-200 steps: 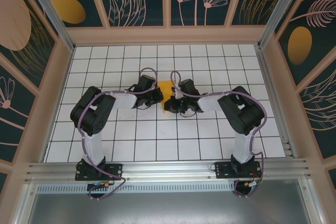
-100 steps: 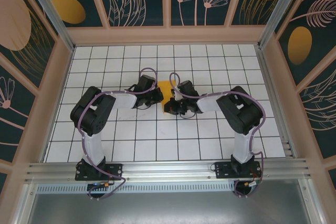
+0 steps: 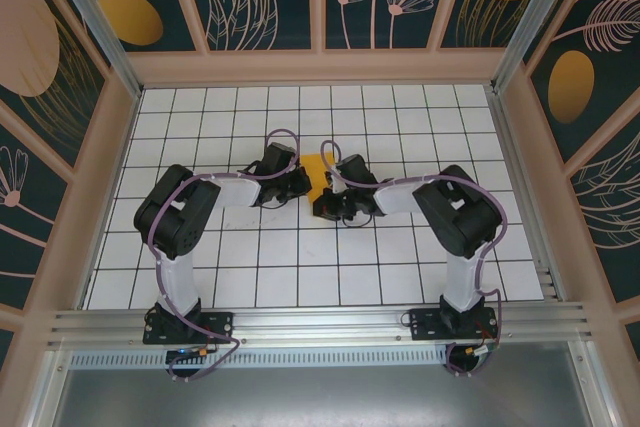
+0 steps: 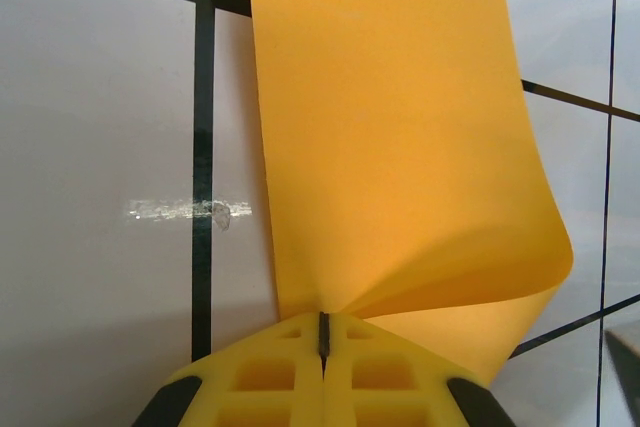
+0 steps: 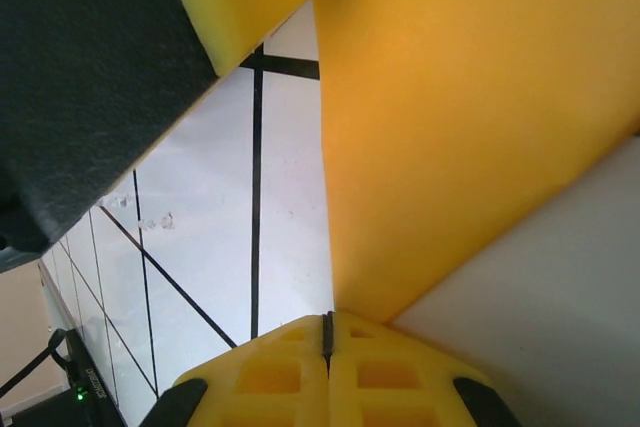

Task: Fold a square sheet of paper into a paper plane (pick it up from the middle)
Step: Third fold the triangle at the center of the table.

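With my left gripper [image 4: 323, 332] and right gripper [image 5: 327, 332] both pinched tight on the thin orange-yellow paper sheet [image 4: 390, 147] bowing ahead, pulling apart unevenly could tear it.

A white table [image 3: 200, 247] was ruled with thin black lines into a grid of square tiles and was bounded on three sides by pale framed panels. Along its near edge an aluminium rail [image 3: 320, 319] was laid, and on it the left arm base [image 3: 185, 325] and the right arm base [image 3: 452, 325] were bolted. Near the middle of the grid an orange-yellow sheet of paper [image 3: 316, 170] was seen. Its far part was laid on the tiles and its near part was curled up off them. A small pale scuff [image 4: 190, 211] was marked across one grid line, just beside the paper.
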